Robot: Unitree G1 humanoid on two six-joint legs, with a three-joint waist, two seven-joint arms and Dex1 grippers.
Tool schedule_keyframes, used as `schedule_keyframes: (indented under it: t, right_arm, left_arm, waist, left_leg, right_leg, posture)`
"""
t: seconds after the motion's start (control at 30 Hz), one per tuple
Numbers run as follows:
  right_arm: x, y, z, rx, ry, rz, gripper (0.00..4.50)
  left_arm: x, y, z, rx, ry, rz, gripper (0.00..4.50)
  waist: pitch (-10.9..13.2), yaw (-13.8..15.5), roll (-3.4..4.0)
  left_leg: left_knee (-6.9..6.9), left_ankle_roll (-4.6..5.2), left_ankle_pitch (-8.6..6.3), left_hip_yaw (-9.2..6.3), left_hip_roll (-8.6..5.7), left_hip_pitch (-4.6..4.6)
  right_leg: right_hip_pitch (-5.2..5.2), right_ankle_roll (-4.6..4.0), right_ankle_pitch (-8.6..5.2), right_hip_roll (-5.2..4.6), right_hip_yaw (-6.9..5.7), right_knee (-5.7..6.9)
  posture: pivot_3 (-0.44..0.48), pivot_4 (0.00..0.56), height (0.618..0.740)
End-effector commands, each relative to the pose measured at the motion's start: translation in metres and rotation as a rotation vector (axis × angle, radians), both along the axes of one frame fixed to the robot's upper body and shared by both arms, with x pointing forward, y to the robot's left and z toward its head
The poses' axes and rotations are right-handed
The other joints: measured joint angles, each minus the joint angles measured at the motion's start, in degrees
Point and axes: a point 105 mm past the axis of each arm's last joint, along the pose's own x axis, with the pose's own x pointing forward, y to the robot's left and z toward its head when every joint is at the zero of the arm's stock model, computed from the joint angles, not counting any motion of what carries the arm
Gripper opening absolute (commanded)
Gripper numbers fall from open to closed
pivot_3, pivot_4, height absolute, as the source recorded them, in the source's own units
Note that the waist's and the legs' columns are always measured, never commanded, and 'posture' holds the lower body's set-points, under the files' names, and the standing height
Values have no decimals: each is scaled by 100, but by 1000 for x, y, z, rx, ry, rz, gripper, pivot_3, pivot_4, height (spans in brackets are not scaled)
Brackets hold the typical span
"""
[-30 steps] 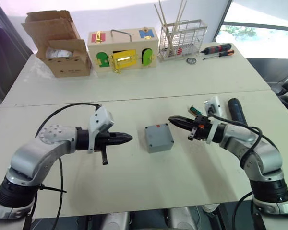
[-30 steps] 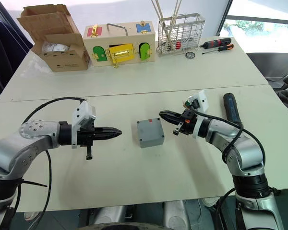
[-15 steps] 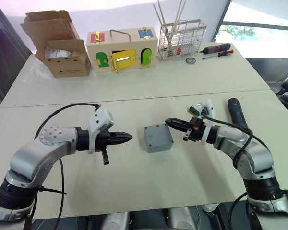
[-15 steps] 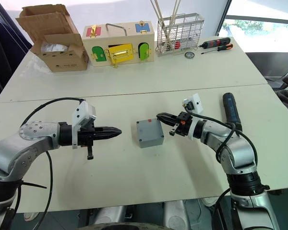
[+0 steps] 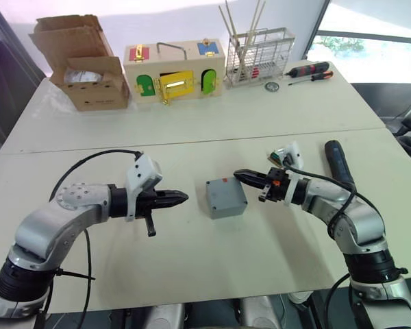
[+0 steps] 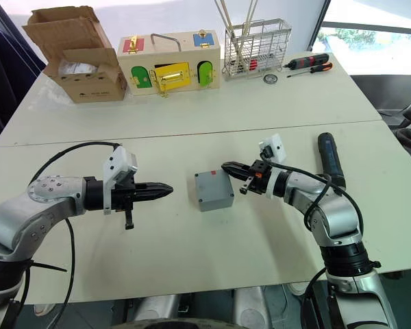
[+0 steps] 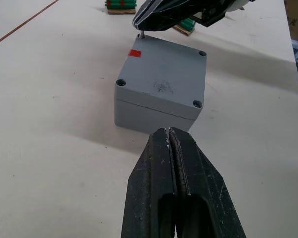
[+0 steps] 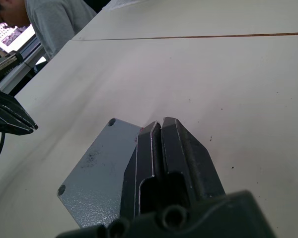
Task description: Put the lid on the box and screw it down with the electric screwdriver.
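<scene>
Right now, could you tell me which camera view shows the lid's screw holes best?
The left wrist view: the lid sits on the box, three corner holes plain, the right gripper over the fourth. The right wrist view shows two holes; the head views show none clearly.

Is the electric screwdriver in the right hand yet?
No. The electric screwdriver lies on the table beside the right arm, and the right hand is shut on a small screw, at the box.

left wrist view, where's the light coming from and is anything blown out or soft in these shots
Left wrist view: the box throws a soft shadow on the table toward the camera, so light comes from beyond it; the near left fingers look slightly soft. Left eye view: the window at top right is blown out. Right wrist view: the right fingers look fairly sharp.
</scene>
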Motion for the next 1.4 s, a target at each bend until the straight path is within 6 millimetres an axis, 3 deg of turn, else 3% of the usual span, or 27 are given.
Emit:
schedule_keyframes:
  t: [0.03, 0.13, 0.27, 0.4, 0.53, 0.7, 0.73, 0.8, 0.87, 0.97, 1.23, 1.4]
  right_arm:
    - [-4, -2, 2, -56, -28, 13, 1323]
    - [-3, -4, 4, -68, -39, 2, 2872]
    - [1, -8, 8, -62, -57, -25, 4419]
    - [5, -26, 31, -17, -87, -96, 4468]
    - [5, -79, 78, -88, -137, -217, 4468]
    - [16, -146, 115, -239, -99, -451, 4468]
    - [12, -158, 112, -290, -22, -457, 4468]
    - [-8, -189, 87, -457, 327, -530, 4468]
    - [-20, -202, 79, -476, 484, -532, 4468]
    - [-12, -213, 78, -476, 516, -557, 4468]
    - [11, -238, 49, -590, 670, -570, 4468]
    - [23, -230, 39, -535, 742, -568, 4468]
  left_arm:
    - [-2, -5, 11, -10, -48, -33, 0]
    - [0, -6, 11, -11, -51, -36, 0]
    - [1, -8, 12, -14, -55, -45, 0]
    - [1, -13, 17, -32, -69, -73, 0]
    - [0, -23, 25, -42, -104, -148, 0]
    - [-6, -39, 28, -6, -163, -255, 0]
    - [-7, -43, 29, -4, -179, -274, 0]
    - [-10, -50, 33, -17, -210, -308, 0]
    - [-12, -57, 36, -53, -219, -321, 0]
    - [-14, -66, 34, -75, -216, -323, 0]
    - [-29, -72, 27, -108, -194, -271, 0]
    - [-36, -71, 21, -123, -173, -214, 0]
  waist:
    - [0, 4, 0]
    - [0, 3, 0]
    - [0, -3, 0]
    - [0, 14, 0]
    - [3, 72, 4]
    - [2, 87, 3]
    - [2, 88, 2]
    - [5, 112, 7]
    - [7, 128, 12]
    - [5, 39, 11]
    - [8, -39, 17]
    - [8, 0, 17]
  left_leg:
    - [0, 0, 0, 0, 0, 0]
    - [0, 0, 0, 0, -1, 0]
    - [0, 0, 0, 0, 0, 0]
    - [0, 0, 0, 0, -1, 0]
    - [5, 0, 0, 2, -6, -4]
    - [3, 10, -5, 10, 0, -1]
    - [4, 13, -7, 11, 0, -1]
    - [2, 17, -9, 13, 1, -2]
    - [3, 29, -16, 16, 1, -7]
    - [14, 51, -29, 31, 2, -4]
    - [5, 34, -20, 64, 3, -3]
    - [10, 25, -15, 63, 1, -3]
  right_leg:
    - [0, 0, 0, 0, 0, 0]
    - [0, 0, 0, 0, 0, 0]
    - [0, 0, 0, 0, 0, 0]
    - [0, 0, 0, 0, 0, 0]
    - [1, 0, 0, -4, 1, -2]
    - [1, -1, 0, 1, -1, -2]
    - [2, -1, 0, 0, -1, -1]
    - [1, -1, -1, -1, -1, -3]
    - [0, -3, -1, -4, -2, -12]
    - [7, -1, 0, -6, 6, -19]
    - [-14, 7, -3, -5, 28, -12]
    - [-14, 6, -1, -7, 32, -9]
  posture:
    - [0, 150, 739]
    - [0, 150, 739]
    - [0, 150, 739]
    - [0, 150, 739]
    - [0, 150, 739]
    - [0, 150, 739]
    - [0, 150, 739]
    - [0, 150, 739]
    - [0, 150, 739]
    - [0, 150, 739]
    - [0, 150, 739]
    - [0, 150, 739]
